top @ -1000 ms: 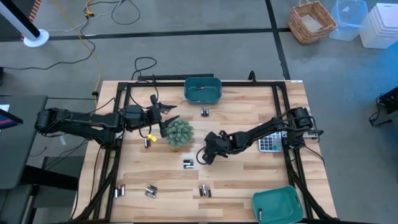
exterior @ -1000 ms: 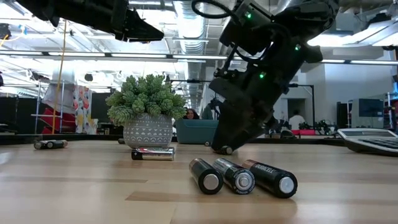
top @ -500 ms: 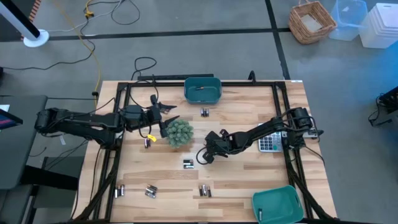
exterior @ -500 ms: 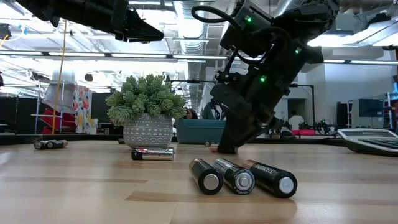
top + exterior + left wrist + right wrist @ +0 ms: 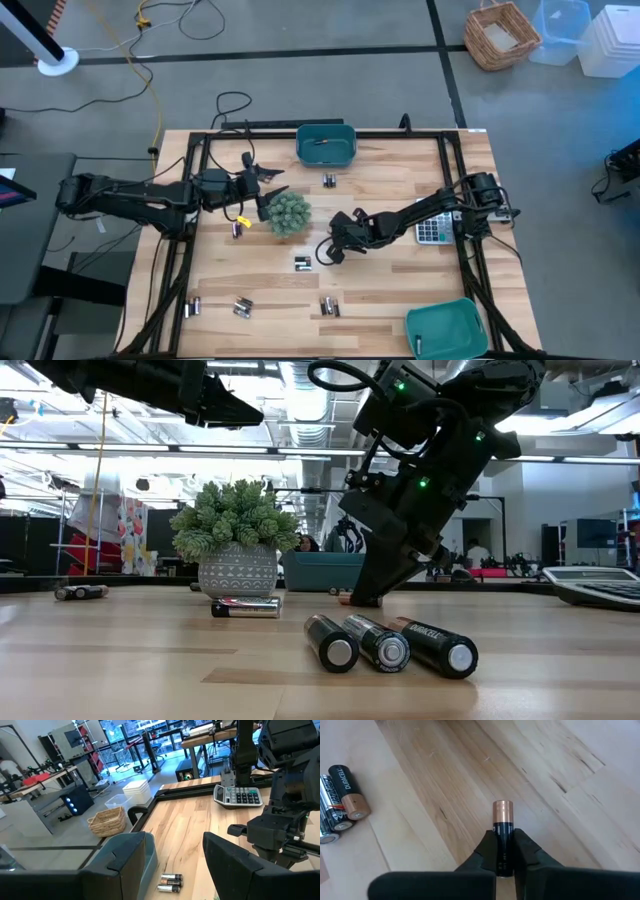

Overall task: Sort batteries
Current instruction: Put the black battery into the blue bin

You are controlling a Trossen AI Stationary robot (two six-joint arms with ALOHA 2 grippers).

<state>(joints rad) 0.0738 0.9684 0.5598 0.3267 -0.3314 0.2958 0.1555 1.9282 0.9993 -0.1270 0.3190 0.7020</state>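
Right gripper (image 5: 504, 851): my fingers pinch one copper-tipped battery (image 5: 502, 832) at mid-table.
Left gripper (image 5: 268, 182): my jaws stand apart above the potted plant (image 5: 287, 213).
Teal bins: two (image 5: 326, 145), (image 5: 447, 327).
Low view: three cells (image 5: 390, 643) side by side.
Wrist: calculator (image 5: 238, 796) keys.

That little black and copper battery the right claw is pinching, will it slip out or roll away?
The battery looks smooth and round, so it could slip or swivel between the right gripper's narrow fingers. Set down, it would probably roll on the flat wooden table. It looks rigid, so squeezing shouldn't dent it.
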